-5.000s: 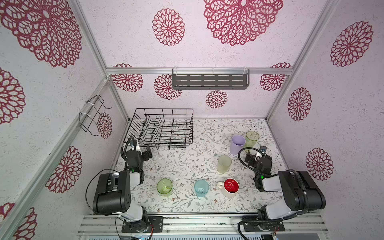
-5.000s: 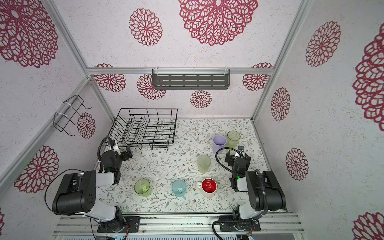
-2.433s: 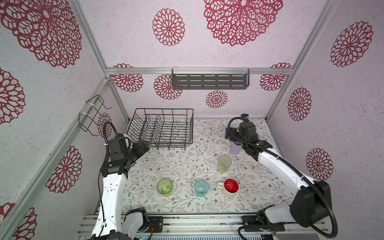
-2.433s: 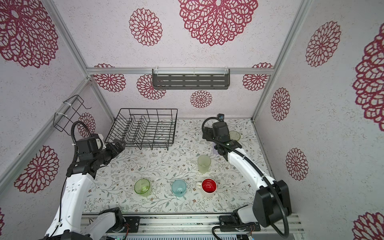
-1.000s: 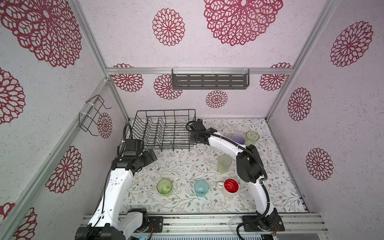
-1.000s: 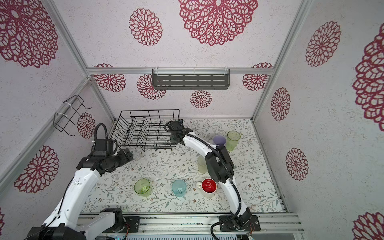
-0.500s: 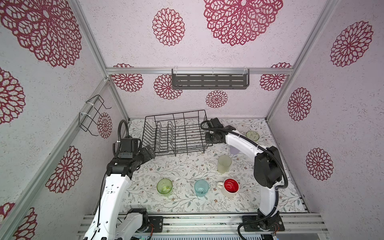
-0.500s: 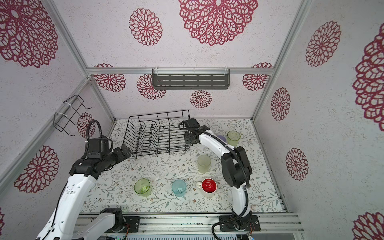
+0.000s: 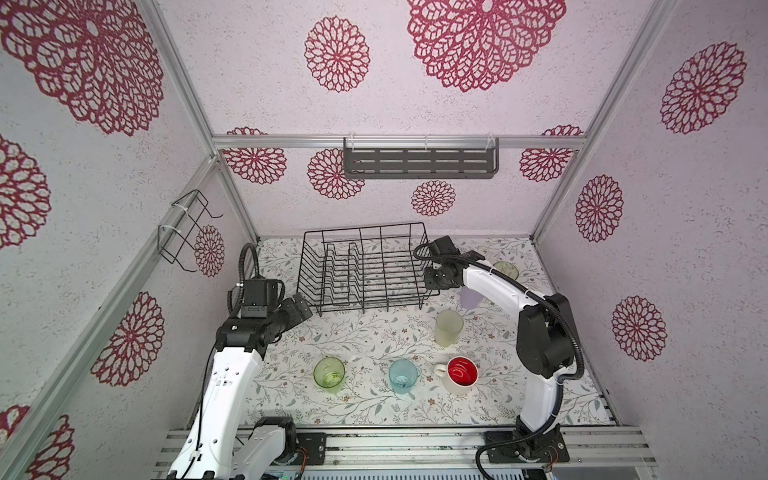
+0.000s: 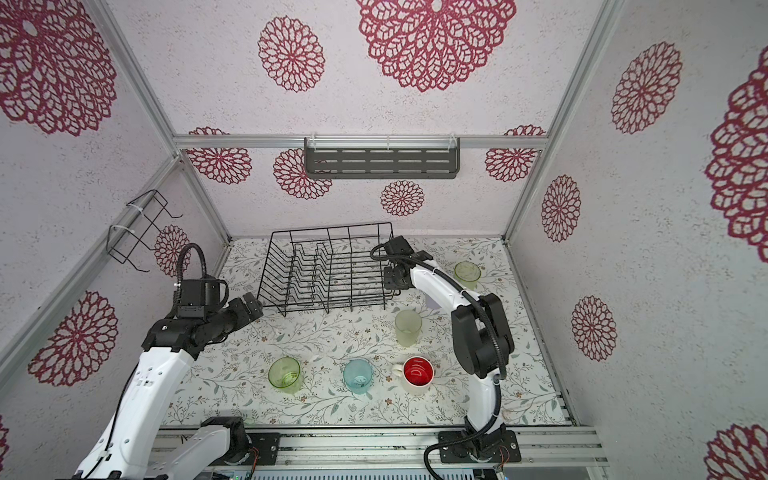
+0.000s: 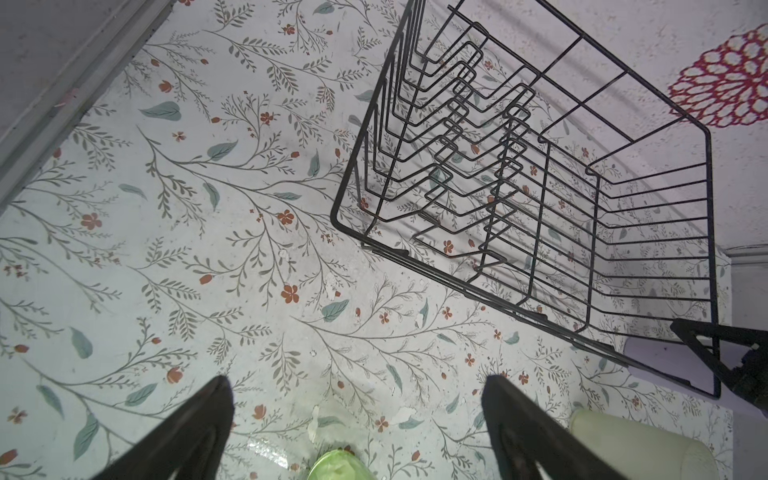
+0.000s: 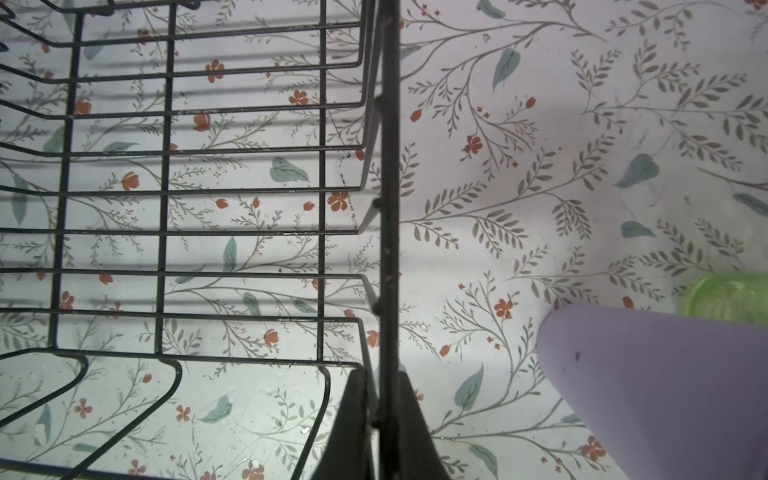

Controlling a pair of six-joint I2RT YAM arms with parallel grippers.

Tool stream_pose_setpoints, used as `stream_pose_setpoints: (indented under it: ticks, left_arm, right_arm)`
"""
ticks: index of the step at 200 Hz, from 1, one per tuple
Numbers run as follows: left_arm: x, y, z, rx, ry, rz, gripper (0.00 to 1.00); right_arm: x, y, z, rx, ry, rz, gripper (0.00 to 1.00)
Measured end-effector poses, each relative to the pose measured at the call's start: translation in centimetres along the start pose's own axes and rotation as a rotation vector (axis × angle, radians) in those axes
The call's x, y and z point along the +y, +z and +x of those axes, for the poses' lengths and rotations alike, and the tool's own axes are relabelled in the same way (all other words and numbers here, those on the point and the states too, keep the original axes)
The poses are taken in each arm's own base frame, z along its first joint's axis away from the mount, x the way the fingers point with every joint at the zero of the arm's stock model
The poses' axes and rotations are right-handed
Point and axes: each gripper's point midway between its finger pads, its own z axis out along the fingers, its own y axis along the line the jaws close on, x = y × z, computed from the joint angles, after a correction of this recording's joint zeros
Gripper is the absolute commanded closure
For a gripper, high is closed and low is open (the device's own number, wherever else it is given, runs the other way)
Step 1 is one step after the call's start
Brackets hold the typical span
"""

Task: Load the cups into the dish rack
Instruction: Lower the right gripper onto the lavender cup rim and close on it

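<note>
One rack, right claw clamped on its rim, left claw wide open near it, six cups outside it on the table: lilac cup, frosted cup, blue cup, mug, front green glass, back green glass.

Cups stand before and right of rack.

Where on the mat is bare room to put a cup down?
Bare: the strip between the dish rack and the front green glass and blue cup. Crowded: around the right hand, lilac tumbler and frosted tumbler.
</note>
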Motion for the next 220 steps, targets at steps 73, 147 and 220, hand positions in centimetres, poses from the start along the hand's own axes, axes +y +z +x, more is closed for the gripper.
stream_pose_setpoints:
  ticks: [73, 147, 220]
  left_arm:
    - [-0.8, 0.0, 1.0, 0.034, -0.010, 0.031, 0.03]
    - [0.1, -0.1, 8.3, 0.227, 0.001, 0.002, 0.03]
    - [2.8, -1.1, 10.5, 0.303, -0.078, -0.140, 0.02]
  right_arm:
    - [-3.3, -0.2, 2.7, 0.063, -0.046, 0.139, 0.80]
    - [-5.2, -1.2, 2.3, 0.047, -0.061, 0.212, 0.69]
    - [-5.0, -4.3, 0.2, -0.043, -0.038, 0.174, 0.56]
